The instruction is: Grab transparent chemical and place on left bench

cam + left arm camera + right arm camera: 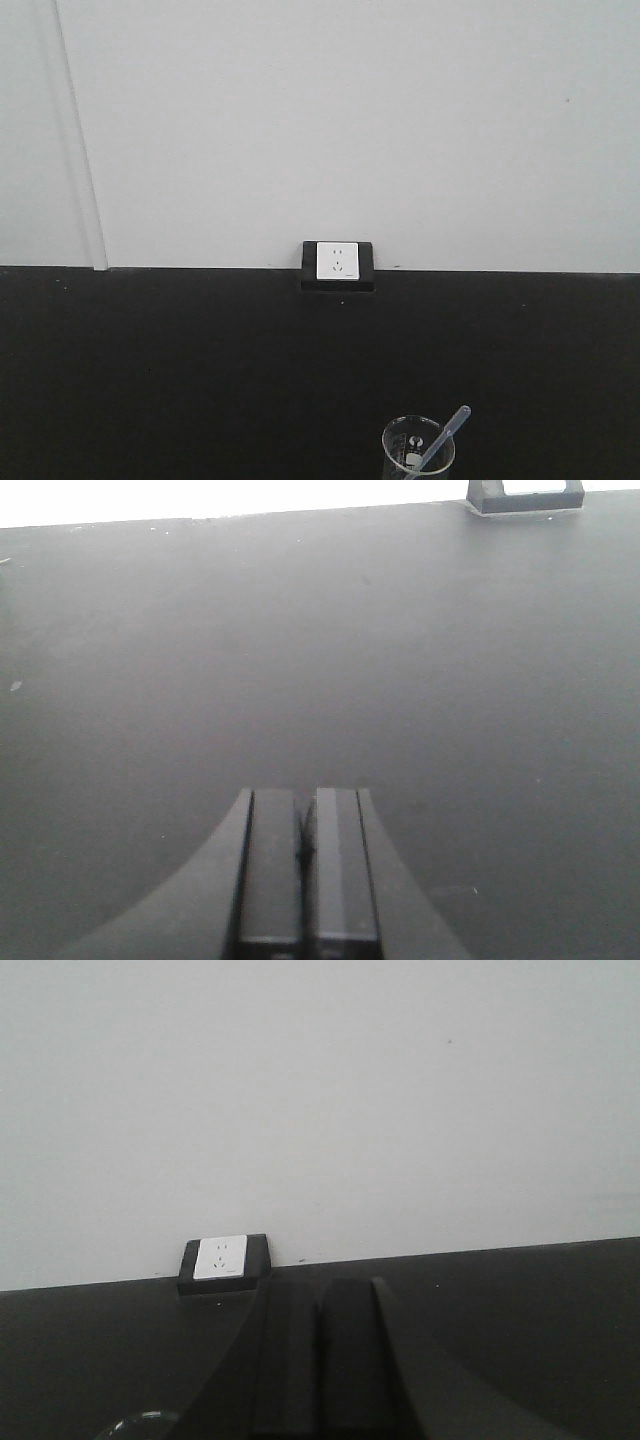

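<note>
The transparent chemical (pixel 446 433), a pale bluish-clear pipette, leans to the upper right out of a clear glass beaker (pixel 418 452) at the bottom edge of the front view. Neither gripper appears in that view. In the left wrist view my left gripper (pixel 307 810) hovers over bare black counter, fingers pressed together with nothing between them. In the right wrist view my right gripper (pixel 320 1295) is also shut and empty, pointing toward the wall, with the beaker's rim (pixel 140 1422) just showing at the lower left. The left bench is out of view.
A black counter (pixel 200 370) runs to a white wall (pixel 350 120). A white wall socket in a black frame (pixel 338 263) sits at the counter's back edge, also seen as the socket (pixel 222 1258) in the right wrist view and the socket frame (pixel 525 498) in the left.
</note>
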Controlling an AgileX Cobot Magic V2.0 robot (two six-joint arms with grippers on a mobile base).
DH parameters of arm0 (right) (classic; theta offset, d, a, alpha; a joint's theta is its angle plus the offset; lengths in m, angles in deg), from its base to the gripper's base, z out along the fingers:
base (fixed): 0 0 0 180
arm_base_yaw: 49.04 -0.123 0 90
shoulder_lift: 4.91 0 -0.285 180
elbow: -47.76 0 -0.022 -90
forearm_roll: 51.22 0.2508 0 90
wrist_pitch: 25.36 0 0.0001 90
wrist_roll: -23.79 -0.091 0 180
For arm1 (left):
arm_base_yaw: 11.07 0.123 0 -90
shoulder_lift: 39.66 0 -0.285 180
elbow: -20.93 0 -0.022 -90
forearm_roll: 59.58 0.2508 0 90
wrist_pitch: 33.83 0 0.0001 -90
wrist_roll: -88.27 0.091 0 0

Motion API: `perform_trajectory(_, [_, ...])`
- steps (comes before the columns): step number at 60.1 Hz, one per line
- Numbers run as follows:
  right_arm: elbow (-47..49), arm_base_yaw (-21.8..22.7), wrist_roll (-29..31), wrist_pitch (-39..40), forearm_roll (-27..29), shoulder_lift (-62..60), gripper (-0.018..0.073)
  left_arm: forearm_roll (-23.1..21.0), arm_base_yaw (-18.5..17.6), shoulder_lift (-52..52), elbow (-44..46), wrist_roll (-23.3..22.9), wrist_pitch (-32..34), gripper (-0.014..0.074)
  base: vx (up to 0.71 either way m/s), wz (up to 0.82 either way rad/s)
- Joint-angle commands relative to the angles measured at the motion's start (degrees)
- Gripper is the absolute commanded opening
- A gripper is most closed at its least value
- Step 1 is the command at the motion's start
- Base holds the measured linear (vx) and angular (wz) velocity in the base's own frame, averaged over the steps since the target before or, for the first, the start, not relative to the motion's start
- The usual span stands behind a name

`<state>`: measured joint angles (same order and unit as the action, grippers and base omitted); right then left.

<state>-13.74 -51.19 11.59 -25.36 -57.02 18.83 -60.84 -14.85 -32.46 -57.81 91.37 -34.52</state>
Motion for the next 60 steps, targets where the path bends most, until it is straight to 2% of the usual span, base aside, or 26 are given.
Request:
perform_trajectory(1, [7.47,-0.03,0.41,6.10,-0.05,10.03,-0.0007,-0.04,-0.10,-1.10,-0.93,-0.45,4.49,-0.0003,0.00,0.00])
perform_trajectory(11, [13.32,-0.03,0.31,8.14,-0.05,20.77,-0.0007,-0.04,-0.10,-1.10,-0.93,-0.45,4.49,-0.0003,0.00,0.00])
perform_trajectory(30, [15.44,-0.03,0.16,14.83,-0.11,32.27,0.0029,-0.04,-0.10,-1.10,-0.93,-0.45,4.49,-0.0003,0.00,0.00])
perform_trajectory(36, [16.27,-0.03,0.16,14.50,-0.15,35.01,0.0104,-0.04,-0.10,-1.10,-0.93,-0.45,4.49,-0.0003,0.00,0.00])
perform_trajectory(42, [16.44,-0.03,0.16,14.73,-0.15,37.31,0.0216,-0.04,-0.10,-1.10,-0.93,-0.45,4.49,-0.0003,0.00,0.00])
perform_trajectory(50, [16.44,-0.09,-0.24,15.34,-0.08,39.83,0.0421,-0.04,-0.10,-1.10,-0.93,-0.45,4.49,-0.0003,0.00,0.00])
perform_trajectory(55, [16.44,-1.09,-3.29,16.71,-0.08,41.32,0.0542,-0.04,-0.10,-1.10,-0.93,-0.45,4.49,-0.0003,0.00,0.00])
perform_trajectory(60, [16.44,-3.28,-7.20,17.94,-0.14,43.00,0.0622,-0.04,-0.10,-1.10,-0.93,-0.45,4.49,-0.0003,0.00,0.00])
